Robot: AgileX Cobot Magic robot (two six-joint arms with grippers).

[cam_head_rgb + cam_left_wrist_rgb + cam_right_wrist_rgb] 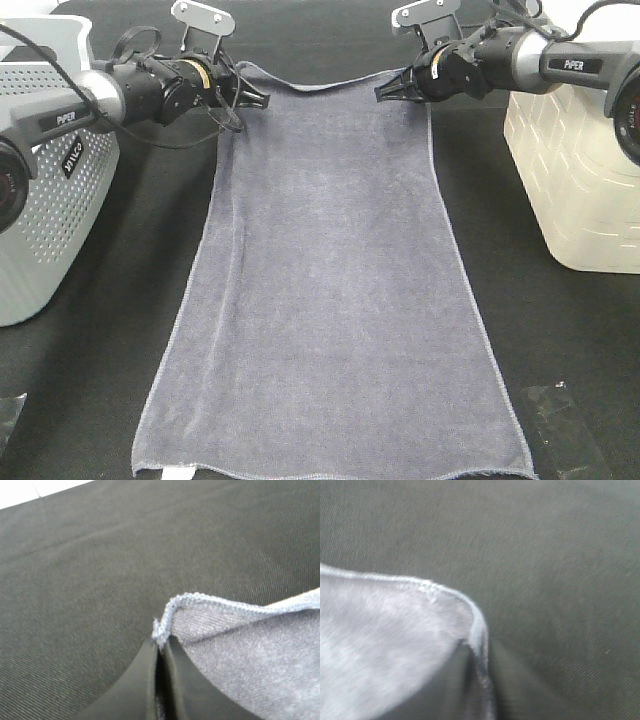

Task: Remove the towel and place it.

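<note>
Towel (pixel 335 290) spread flat overhead; wrist views show jaws pinching both corners.

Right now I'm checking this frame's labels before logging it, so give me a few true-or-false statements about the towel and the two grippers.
1. The left gripper is shut on a far corner of the towel. True.
2. The right gripper hangs open, clear of the towel. False: it pinches the other far corner.
3. The towel is bunched in a heap. False: it lies spread out lengthwise on the dark table.
4. A perforated grey basket stands on the left. True.
5. The cream container sits on the towel. False: it stands beside it.
</note>
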